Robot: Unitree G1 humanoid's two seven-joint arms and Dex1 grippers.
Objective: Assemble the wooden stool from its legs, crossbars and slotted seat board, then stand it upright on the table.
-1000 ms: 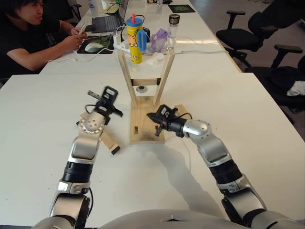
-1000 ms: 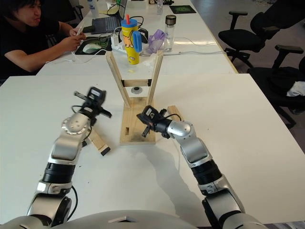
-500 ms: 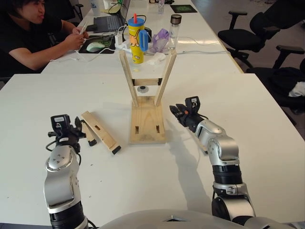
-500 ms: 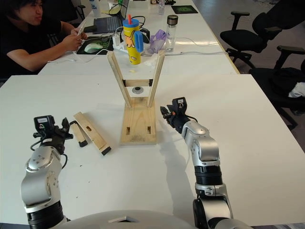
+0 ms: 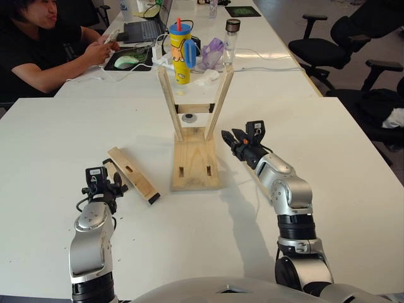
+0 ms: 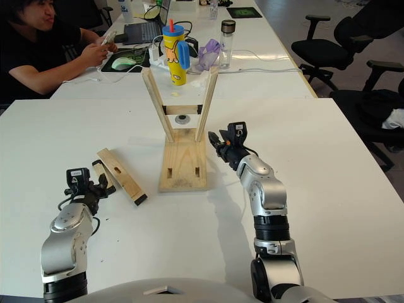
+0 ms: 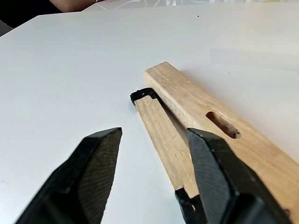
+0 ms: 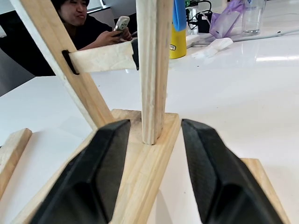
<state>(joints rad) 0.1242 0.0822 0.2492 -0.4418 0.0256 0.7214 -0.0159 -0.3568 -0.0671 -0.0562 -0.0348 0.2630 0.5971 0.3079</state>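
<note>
Left gripper (image 7: 155,135): fingers (image 7: 99,168) spread, holding nothing, close to a loose crossbar (image 7: 168,154) that lies against a slotted loose leg (image 5: 134,176) on the white table (image 5: 44,145). Right gripper (image 5: 234,137): fingers (image 8: 107,158) parted, holding nothing, just beside the seat board (image 5: 194,167). The board lies flat mid-table with two legs (image 5: 219,101) standing in it, joined by a fitted crossbar (image 5: 193,108).

White table (image 5: 328,126): seat board (image 5: 195,165) flat at its middle; slotted leg (image 5: 132,175) and short crossbar (image 6: 101,176) side by side nearer the left edge.
</note>
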